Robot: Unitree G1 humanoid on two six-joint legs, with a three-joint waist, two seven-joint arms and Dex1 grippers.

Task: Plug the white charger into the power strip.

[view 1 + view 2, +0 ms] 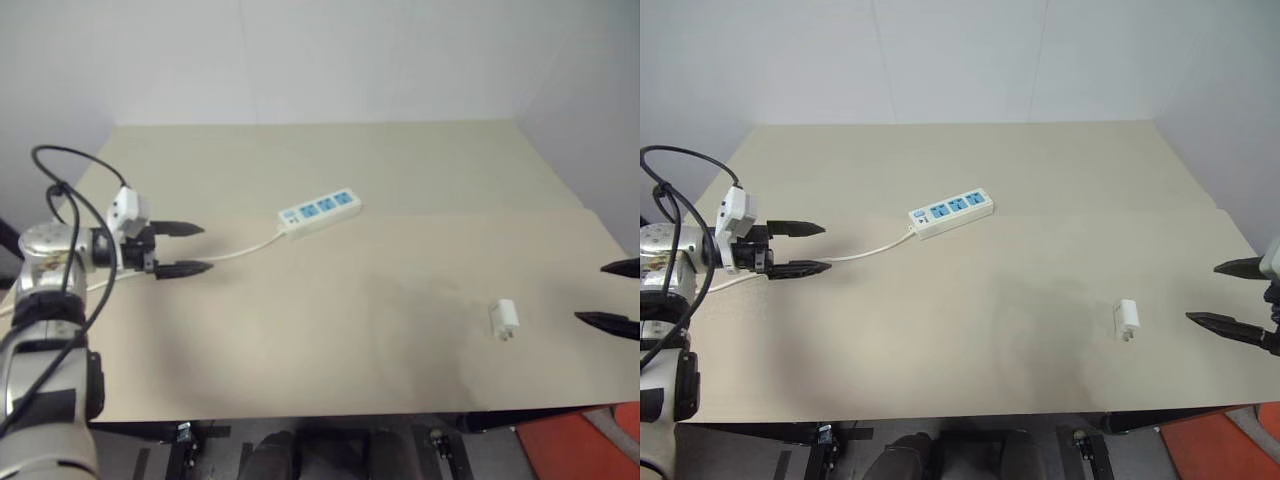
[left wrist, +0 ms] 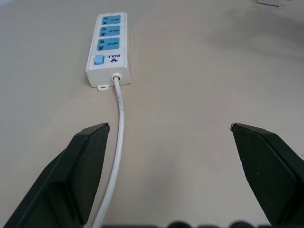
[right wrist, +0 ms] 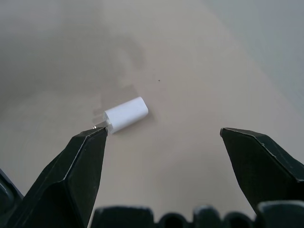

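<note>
**Nothing plugged yet: charger and strip lie well apart**

On the tan table (image 1: pixel 1040 180) we have everything laid out and no contact made. Over on the robot's right, the white charger (image 1: pixel 1127 317) lies on its side, loose on the surface, its short prongs pointing toward the near edge. The right gripper (image 1: pixel 1236 295) hovers just beside it, fingers spread wide and empty, with the charger seen just past one fingertip in the right wrist view. So the pick-up is not yet done!

Across the table, toward the left and farther back, sits the power strip (image 1: pixel 951 211), its thin white cord (image 1: pixel 865 253) trailing off toward the left gripper (image 1: pixel 806 248). That gripper is also spread wide, holding nothing, lined up with the strip's switch end and the cord running between its fingers in the left wrist view.

My read: this is the very start. Still left are grasping the charger, carrying it across, turning the prongs downward, and pressing it into a socket, perhaps with the left hand steadying the strip.

The count: one charger, one power strip, one cord, three blue sockets, all vacant, one small blue switch, two grippers.
</note>
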